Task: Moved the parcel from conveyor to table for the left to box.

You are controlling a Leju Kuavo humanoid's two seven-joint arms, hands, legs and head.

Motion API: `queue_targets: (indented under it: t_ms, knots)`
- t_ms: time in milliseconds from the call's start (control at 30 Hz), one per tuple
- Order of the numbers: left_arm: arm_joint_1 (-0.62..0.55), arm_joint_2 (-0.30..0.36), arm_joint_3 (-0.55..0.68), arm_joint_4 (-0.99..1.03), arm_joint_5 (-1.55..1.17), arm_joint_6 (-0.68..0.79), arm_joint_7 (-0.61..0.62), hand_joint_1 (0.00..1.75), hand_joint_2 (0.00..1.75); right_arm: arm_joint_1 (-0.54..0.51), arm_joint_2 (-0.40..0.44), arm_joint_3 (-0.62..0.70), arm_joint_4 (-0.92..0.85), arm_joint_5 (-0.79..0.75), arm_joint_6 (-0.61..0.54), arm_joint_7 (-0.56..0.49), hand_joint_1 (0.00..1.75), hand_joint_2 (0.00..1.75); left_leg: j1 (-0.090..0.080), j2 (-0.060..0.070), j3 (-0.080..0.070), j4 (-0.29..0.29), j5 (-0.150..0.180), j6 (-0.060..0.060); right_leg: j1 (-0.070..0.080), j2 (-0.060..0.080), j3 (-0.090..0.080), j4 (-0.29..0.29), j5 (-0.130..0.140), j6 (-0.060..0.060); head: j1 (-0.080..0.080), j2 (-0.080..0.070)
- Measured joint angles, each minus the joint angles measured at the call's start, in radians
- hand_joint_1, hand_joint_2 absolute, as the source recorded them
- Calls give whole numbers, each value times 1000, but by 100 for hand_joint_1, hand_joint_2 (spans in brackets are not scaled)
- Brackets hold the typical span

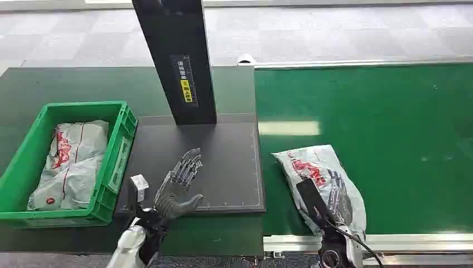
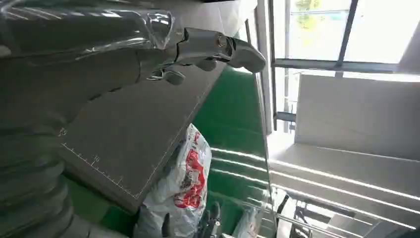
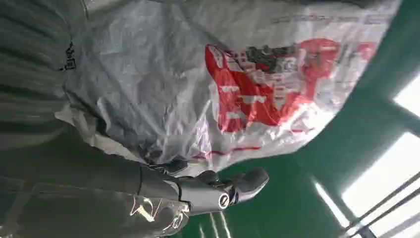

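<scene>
The parcel (image 1: 312,170), a grey plastic mailer with red print, lies on the green conveyor (image 1: 390,139) at about four o'clock in the head view, just beside the edge of the dark counter (image 1: 33,89). The right robot hand (image 1: 334,198) lies over the parcel's near end, its fingers on the crinkled plastic; whether they actually clamp it I cannot tell. In the right wrist view a straight finger lies along the parcel's edge. The left robot hand (image 1: 179,187) hovers at about half past seven above the black mat (image 1: 234,162), palm facing inward, fingers spread wide and holding nothing. At nine o'clock a green crate (image 1: 120,145) sits on the counter with another printed mailer (image 1: 72,162) inside. A black post (image 1: 178,56) stands at twelve o'clock behind the mat.
</scene>
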Motion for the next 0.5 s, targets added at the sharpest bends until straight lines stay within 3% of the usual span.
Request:
queue_targets:
  t_ms: [133, 167, 200, 233, 500]
  knots:
    - [-4, 0, 0, 3, -2, -1, 0, 0, 175, -5, 3, -2, 37, 29, 46, 39, 2, 175, 0, 0, 0, 0, 0, 0, 0, 0, 0, 0, 0, 0, 0, 0]
    - [-4, 0, 0, 4, -2, -1, 0, 0, 175, -5, 4, -2, 43, 33, 52, 42, 70, 175, 0, 0, 0, 0, 0, 0, 0, 0, 0, 0, 0, 0, 0, 0]
    - [-5, 0, 0, 5, -2, -1, 0, 0, 175, -7, 5, -1, 50, 41, 60, 47, 161, 175, 0, 0, 0, 0, 0, 0, 0, 0, 0, 0, 0, 0, 0, 0]
    - [-5, 0, 0, 5, -2, 0, 0, 0, 175, -10, 5, -1, 57, 45, 65, 51, 175, 175, 0, 0, 0, 0, 0, 0, 0, 0, 0, 0, 0, 0, 0, 0]
    - [-4, 0, 2, 5, -2, 4, 0, 0, 175, -22, 6, -1, 81, 85, 61, 56, 175, 175, 0, 0, 0, 0, 0, 0, 0, 0, 0, 0, 0, 0, 0, 0]
